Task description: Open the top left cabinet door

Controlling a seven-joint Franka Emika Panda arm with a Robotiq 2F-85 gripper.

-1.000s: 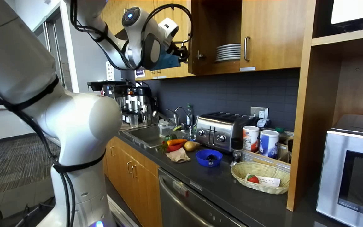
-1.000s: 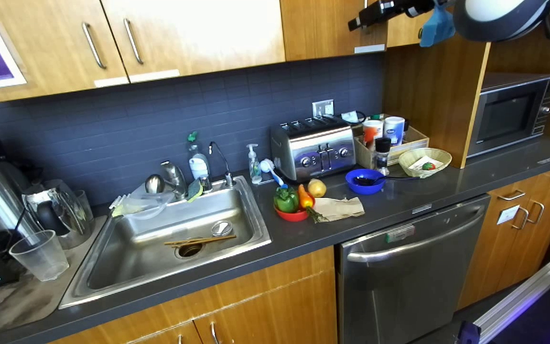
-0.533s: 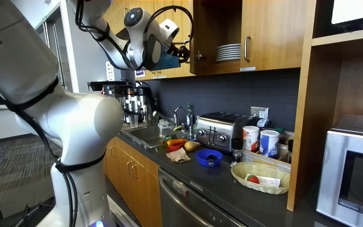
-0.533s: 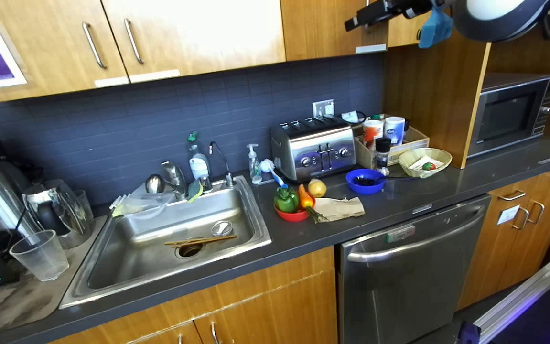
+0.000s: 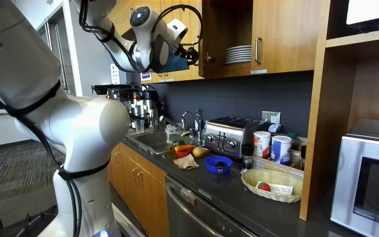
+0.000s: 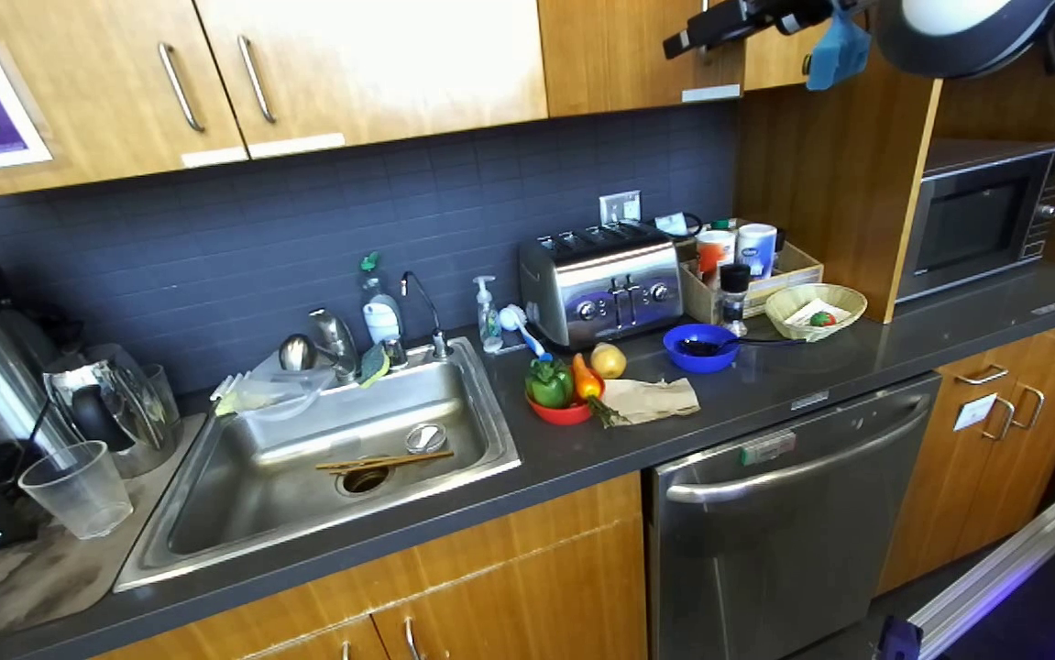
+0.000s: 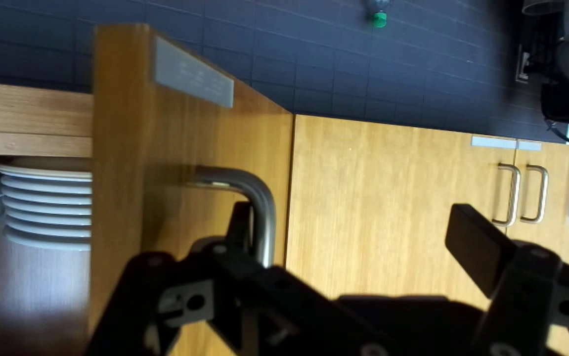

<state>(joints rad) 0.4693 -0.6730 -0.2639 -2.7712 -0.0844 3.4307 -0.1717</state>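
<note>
Both exterior views cut off the upper part of the top left cabinet door [image 7: 205, 138], and your gripper [image 7: 351, 222] hides much of its handle [image 7: 266, 227]. The door stands swung out above the worktop [image 6: 564, 458], long axis upright, free edge pointing toward the worktop's front edge. Your fingers [image 7: 479, 249] are spread wide, clasping nothing; one seems to sit between handle and door, contact hard to judge. Plates [image 7: 47, 202] are stacked inside; a toaster [image 6: 600, 284] stands near the back edge.
</note>
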